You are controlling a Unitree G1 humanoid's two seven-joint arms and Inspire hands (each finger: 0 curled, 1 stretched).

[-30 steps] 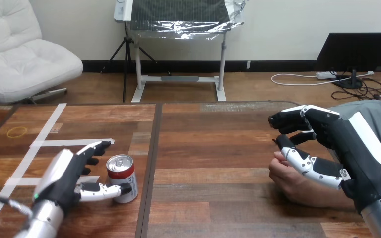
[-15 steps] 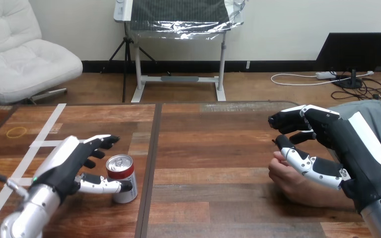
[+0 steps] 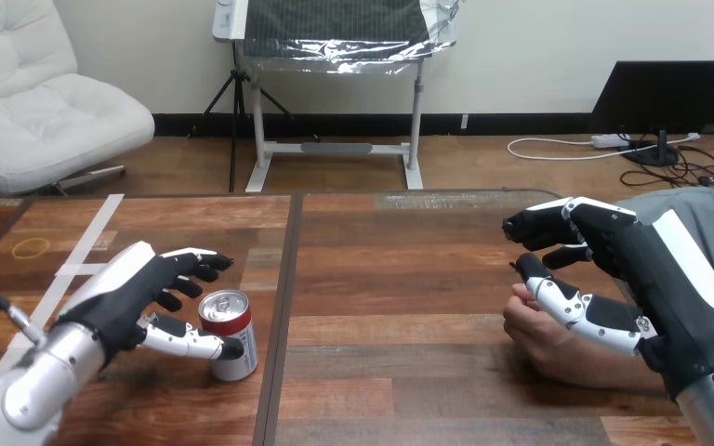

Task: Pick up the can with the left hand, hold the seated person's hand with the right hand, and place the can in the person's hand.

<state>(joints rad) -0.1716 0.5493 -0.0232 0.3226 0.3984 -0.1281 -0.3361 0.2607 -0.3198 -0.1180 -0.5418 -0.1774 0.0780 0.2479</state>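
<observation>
soda can: red and silver, upright on the wooden table, in its left half, just left of the centre seam
left hand: brackets the can; thumb laid along the can's near side, touching it; fingers part-spread and lightly bent, behind and above the rim, not closed on it
right hand: at the table's right, over the person's hand; fingers held wide of the thumb, grasping nothing; thumb lies across the top of the person's hand in view, contact cannot be told
person's hand: resting on the table, loosely curled
also: white tape strips and a yellow rubber band, far left
</observation>
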